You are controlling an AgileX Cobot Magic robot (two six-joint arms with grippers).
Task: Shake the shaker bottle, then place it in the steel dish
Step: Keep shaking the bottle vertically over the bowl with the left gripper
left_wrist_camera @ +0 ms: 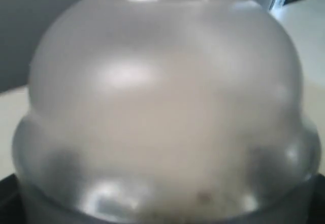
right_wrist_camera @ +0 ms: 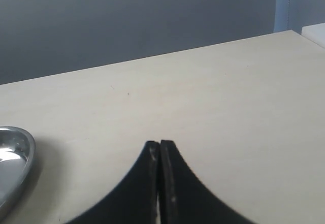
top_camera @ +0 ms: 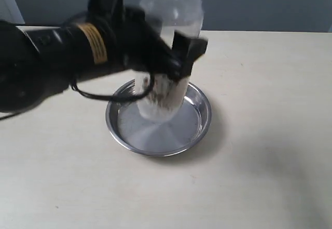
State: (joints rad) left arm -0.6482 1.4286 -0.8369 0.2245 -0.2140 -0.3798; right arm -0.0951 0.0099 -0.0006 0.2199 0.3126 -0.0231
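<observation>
Shaker bottle is clamped in the left claw, steel dish below it. Right claw is pressed together.

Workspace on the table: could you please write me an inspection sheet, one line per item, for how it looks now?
Surface: pale beige table, smooth.
Job's things: shaker bottle, motion-blurred, brown granules inside, roughly upright over the steel dish; whether it touches the dish cannot be told.
Clutter: nothing seen.
Grippers: left gripper shut on the bottle; right gripper shut, empty, held well above the table beside the dish.
Cables: black cable hangs in a loop beside the left gripper.
Surroundings: grey wall behind the table.
</observation>
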